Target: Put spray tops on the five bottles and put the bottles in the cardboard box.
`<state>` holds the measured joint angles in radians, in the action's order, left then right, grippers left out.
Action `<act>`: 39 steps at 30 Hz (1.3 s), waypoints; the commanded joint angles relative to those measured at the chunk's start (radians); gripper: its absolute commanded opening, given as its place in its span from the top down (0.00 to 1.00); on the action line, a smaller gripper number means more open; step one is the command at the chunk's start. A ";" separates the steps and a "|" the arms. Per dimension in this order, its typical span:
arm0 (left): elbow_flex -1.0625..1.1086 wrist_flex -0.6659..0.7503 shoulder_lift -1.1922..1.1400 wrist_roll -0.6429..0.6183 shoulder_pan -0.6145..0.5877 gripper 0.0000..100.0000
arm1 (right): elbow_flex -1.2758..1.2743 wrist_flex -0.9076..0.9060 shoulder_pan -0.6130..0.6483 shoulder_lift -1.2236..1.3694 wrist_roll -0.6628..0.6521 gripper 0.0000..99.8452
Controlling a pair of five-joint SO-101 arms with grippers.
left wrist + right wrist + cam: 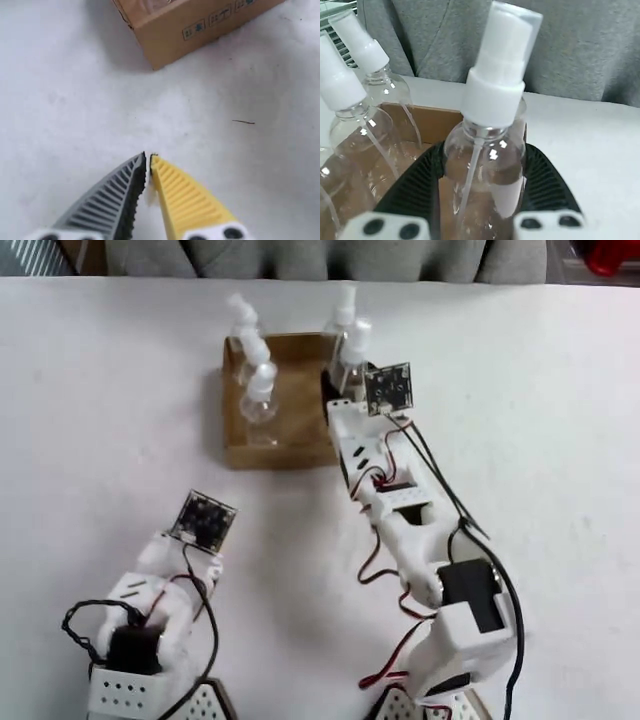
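The right hand (485,152) pinches a spray bottle (494,95) at the edge of the cardboard box (285,456). The left hand (148,159), pressed together, hangs over open bench (60,110) nearby.

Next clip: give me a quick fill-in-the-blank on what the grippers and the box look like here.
1. The right gripper is shut on a bottle whose spray top is ____.
2. The left gripper, over the table, holds ____.
3. The other bottles stand in a box made of ____.
Missing: white; nothing; cardboard.
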<state>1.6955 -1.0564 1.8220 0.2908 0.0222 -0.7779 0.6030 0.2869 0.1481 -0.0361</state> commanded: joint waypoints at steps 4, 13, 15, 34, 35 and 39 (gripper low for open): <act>-0.003 0.008 0.007 0.008 -0.007 0.98 | 0.009 0.024 -0.002 0.015 -0.009 0.98; -0.003 0.006 0.007 0.008 -0.008 0.98 | 0.008 0.021 -0.007 0.044 -0.011 0.98; -0.003 0.006 0.007 0.008 -0.008 0.98 | 0.006 0.019 -0.005 0.044 -0.011 0.98; -0.003 0.005 0.007 0.008 -0.010 0.98 | -0.018 0.024 -0.001 0.041 -0.012 0.98; -0.003 0.003 0.007 0.008 -0.010 0.98 | -0.018 0.024 -0.001 0.041 -0.012 0.98; -0.003 0.002 0.007 0.008 -0.010 0.98 | -0.018 0.024 -0.001 0.041 -0.012 0.98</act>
<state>1.6955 -1.0564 1.8220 0.2908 0.0222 -0.8025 0.6061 0.2885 0.2048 -0.0361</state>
